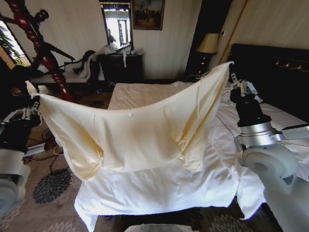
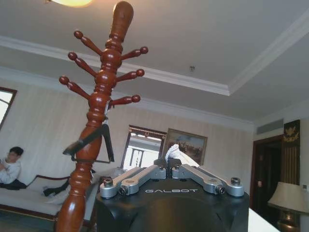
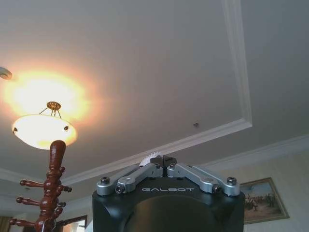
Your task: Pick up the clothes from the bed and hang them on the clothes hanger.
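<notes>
In the head view, the clothes [image 1: 140, 130], a pale cream-yellow top, are hanging spread wide in the air above the foot of the bed [image 1: 159, 188], sagging in the middle and lifted at both ends. The left claw [image 1: 30, 112] is holding one corner at the left, and the right claw [image 1: 232, 83] is gripping the other corner, raised higher, near the dark headboard. The sleeves are drooping down over the wrinkled white sheets. The reddish-brown coat stand [image 1: 34, 38] is standing at the far left, with the black clothes hanger [image 1: 60, 52] hanging on it, close to the top's left corner.

In the left wrist view, the left claw [image 2: 168, 162] is pointing upward with its fingers drawn together on a small tuft of pale fabric. The coat stand [image 2: 99, 116] is rising just beside it, and the clothes hanger [image 2: 91, 145] is hooked on its trunk.

In the right wrist view, the right claw [image 3: 157, 159] is aiming at the ceiling, its fingers pinched narrow on a scrap of the clothes [image 3: 148, 158]. A lit ceiling lamp [image 3: 43, 129] is glowing above the top of the coat stand [image 3: 50, 188].
</notes>
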